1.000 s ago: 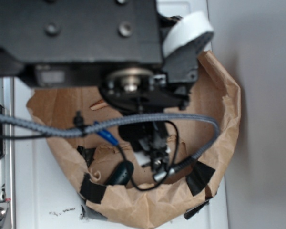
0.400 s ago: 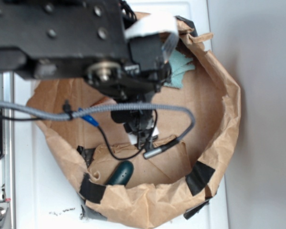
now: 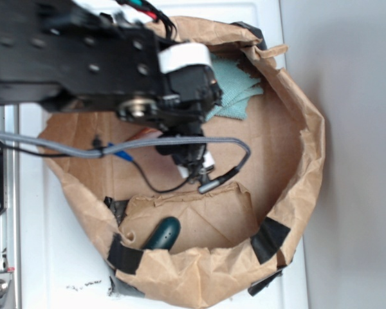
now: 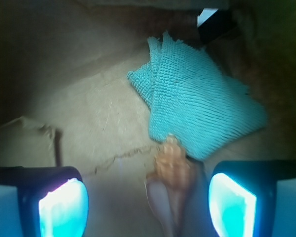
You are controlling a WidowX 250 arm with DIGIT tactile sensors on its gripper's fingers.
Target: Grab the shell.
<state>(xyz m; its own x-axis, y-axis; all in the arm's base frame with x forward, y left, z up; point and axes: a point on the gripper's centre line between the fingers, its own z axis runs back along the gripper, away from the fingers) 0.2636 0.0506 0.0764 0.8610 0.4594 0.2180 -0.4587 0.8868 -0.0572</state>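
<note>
Tool (image 4: pixel 148 202) spread wide, pads glowing pale blue at the lower corners of the wrist view, nothing pinched. Shell (image 4: pixel 171 185) sits in the gap between the pads, nearer the right-hand pad (image 4: pixel 232 205), not touching either as far as I can tell; ribbed orange end points to 12 o'clock, pale pink body runs toward 6 and out of frame. Jaws straddle it along its narrow width, likely so a straight close catches the body. Off-centre placement means one pad would meet it first and could nudge it. The shell's orange tip touches or just overlaps the edge of a teal cloth (image 4: pixel 197 108) lying at 1 o'clock, folded flat on the brown paper floor (image 4: pixel 89 118). In the exterior view the arm (image 3: pixel 83 58) hangs over a crumpled paper-lined basin (image 3: pixel 309 129) on the white worktop (image 3: pixel 71 270), shell partly visible just left of the gripper. A dark green object (image 3: pixel 162 233) lies at 6 o'clock, well apart from the tool.
</note>
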